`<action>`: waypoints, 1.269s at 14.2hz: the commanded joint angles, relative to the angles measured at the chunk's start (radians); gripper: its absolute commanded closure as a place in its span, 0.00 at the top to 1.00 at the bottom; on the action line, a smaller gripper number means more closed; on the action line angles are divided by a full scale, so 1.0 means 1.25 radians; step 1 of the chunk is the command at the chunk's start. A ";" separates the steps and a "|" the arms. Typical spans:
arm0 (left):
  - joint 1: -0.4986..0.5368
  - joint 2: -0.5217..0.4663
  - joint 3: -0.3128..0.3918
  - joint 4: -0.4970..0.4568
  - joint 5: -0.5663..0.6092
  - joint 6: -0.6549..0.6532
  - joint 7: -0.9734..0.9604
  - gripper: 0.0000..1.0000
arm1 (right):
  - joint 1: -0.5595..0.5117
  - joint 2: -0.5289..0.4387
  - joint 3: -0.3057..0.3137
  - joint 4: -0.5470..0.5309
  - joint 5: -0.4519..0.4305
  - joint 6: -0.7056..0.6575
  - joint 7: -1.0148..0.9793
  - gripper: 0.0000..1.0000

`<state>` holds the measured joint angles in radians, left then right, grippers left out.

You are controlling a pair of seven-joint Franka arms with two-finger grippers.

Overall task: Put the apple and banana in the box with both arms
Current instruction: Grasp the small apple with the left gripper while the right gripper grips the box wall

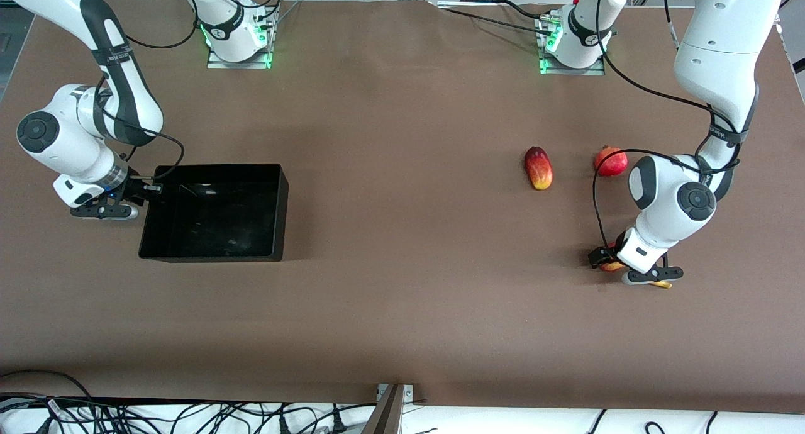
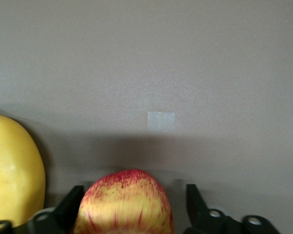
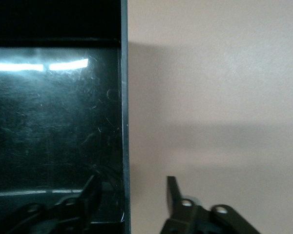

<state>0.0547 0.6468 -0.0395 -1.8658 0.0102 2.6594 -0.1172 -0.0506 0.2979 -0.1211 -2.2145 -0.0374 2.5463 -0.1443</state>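
Apple [image 2: 124,202] between the spread fingers [image 2: 66,209] of the left gripper [image 2: 132,214], banana [image 2: 12,168] just beside.

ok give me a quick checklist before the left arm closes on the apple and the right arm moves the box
1. apple between the left gripper fingers: ok, a gap shows only on the right side.
2. left gripper open: ok.
3. banana out of the closing path: cannot tell, it lies right beside one finger.
4. right gripper straddling the box wall: ok, one finger inside, one outside.
5. Box empty: ok.
6. mango and pomegranate out of the way: ok.
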 commanded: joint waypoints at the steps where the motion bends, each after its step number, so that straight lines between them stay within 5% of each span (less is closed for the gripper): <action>1: -0.002 -0.007 0.002 -0.011 0.003 0.014 -0.015 0.00 | -0.001 0.005 -0.004 0.000 -0.001 0.010 -0.017 0.03; 7: -0.002 -0.007 0.002 -0.012 0.019 0.014 -0.014 0.00 | 0.001 -0.010 0.011 0.051 0.003 -0.023 -0.007 0.00; 9: -0.001 -0.031 0.002 -0.029 0.019 0.002 -0.011 0.00 | 0.001 -0.025 0.040 0.119 0.011 -0.140 0.004 0.00; 13: -0.028 -0.153 -0.013 -0.032 0.018 -0.183 -0.050 0.00 | 0.012 -0.030 0.132 0.300 0.027 -0.419 0.118 0.00; 18: -0.090 -0.254 -0.063 -0.020 0.016 -0.316 -0.235 0.00 | 0.185 -0.021 0.148 0.363 0.029 -0.444 0.285 0.00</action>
<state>-0.0251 0.3864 -0.1015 -1.8648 0.0133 2.3037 -0.3121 0.0762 0.2628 0.0681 -1.7951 -0.0206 2.0096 0.1181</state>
